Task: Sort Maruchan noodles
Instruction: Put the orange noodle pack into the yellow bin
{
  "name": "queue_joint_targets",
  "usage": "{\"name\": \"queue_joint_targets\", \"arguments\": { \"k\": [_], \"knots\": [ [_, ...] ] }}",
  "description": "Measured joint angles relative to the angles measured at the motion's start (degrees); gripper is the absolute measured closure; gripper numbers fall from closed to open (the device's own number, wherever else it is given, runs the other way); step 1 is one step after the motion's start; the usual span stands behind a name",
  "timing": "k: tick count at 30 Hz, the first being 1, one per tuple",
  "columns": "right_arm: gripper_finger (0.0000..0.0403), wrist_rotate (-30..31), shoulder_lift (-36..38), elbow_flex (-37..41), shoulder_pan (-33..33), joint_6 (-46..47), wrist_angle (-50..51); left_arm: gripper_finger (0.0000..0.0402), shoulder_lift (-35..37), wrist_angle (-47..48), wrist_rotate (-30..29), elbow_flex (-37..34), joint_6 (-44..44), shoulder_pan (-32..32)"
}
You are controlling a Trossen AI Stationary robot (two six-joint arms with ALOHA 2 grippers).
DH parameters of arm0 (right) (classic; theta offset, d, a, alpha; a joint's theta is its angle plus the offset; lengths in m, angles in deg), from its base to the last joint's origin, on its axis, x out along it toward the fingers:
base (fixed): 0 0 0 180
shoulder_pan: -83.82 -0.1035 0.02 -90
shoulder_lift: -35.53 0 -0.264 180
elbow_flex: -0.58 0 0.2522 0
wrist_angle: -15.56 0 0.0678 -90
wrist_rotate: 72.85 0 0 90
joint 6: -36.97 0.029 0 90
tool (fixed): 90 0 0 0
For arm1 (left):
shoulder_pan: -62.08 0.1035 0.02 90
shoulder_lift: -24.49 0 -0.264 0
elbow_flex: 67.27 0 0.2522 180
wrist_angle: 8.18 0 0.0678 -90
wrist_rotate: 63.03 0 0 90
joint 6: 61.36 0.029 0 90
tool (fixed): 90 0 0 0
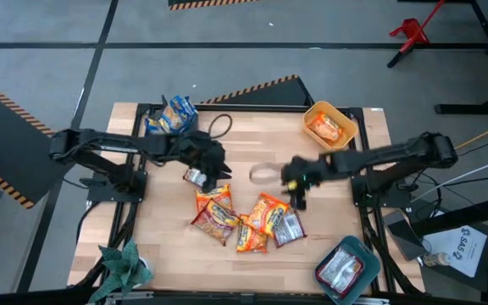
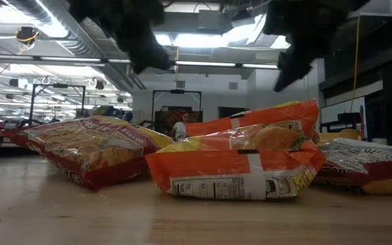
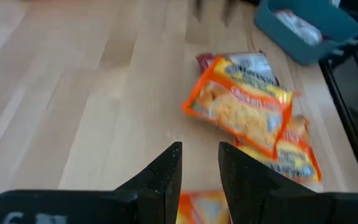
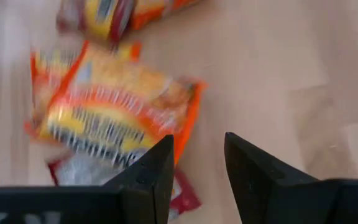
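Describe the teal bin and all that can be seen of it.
The teal bin is a rounded rectangular tub, plastic by its look, upright and open-topped. It stands at the table's near right corner, beyond the right arm's base. One silver-grey packet with red print lies inside it. Nothing else touches it, and neither arm is near.

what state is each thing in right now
left claw: open, empty, above the pile
right claw: open, empty, above the pile
noodle pile: loose on table, unsorted
yellow bin: holds an orange packet
teal bin: holds a silver packet
blue packets: at the table's far left corner
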Motion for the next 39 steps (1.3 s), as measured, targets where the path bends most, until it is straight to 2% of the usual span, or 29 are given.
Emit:
{"name": "queue_joint_targets", "arguments": {
  "k": [5, 9, 14, 20, 29, 36, 39],
  "knots": [
    [0.0274, 7.4, -2.3, 0.6, -9.7, -6.3, -1.2, 0.0302, -7.3, -13.5, 3.7, 0.1, -1.5, -1.6],
    [0.0274, 12.1, -2.6, 0.6, -16.4, -11.7, -4.4, 0.0302, -12.7, -19.9, 7.6, 0.0, -4.3, -2.6],
    [0.0274, 17.9, -2.7, 0.5, -22.6, -19.1, -4.9, 0.0302, -17.3, -26.5, 9.0, 0.0, -6.2, -4.0],
    [0.0274, 15.5, -5.9, 0.5, -23.2, -19.7, -6.5, 0.0302, -21.5, -32.1, 10.4, 0.0, -8.1, -5.0],
    [0.0274, 17.9, -11.9, 0.5, -23.2, -23.8, -7.9, 0.0302, -24.3, -33.3, 10.2, 0.0, -8.3, -6.5],
    [0.0274, 12.5, -14.0, 0.5, -22.8, -24.1, -7.9, 0.0302, -24.7, -33.4, 9.0, 0.0, -7.3, -6.7],
    [0.027, 12.3, -14.0, 0.5, -22.8, -23.8, -8.5, 0.0302, -24.7, -33.7, 9.0, 0.0, -6.9, -6.7]
  ]
}}
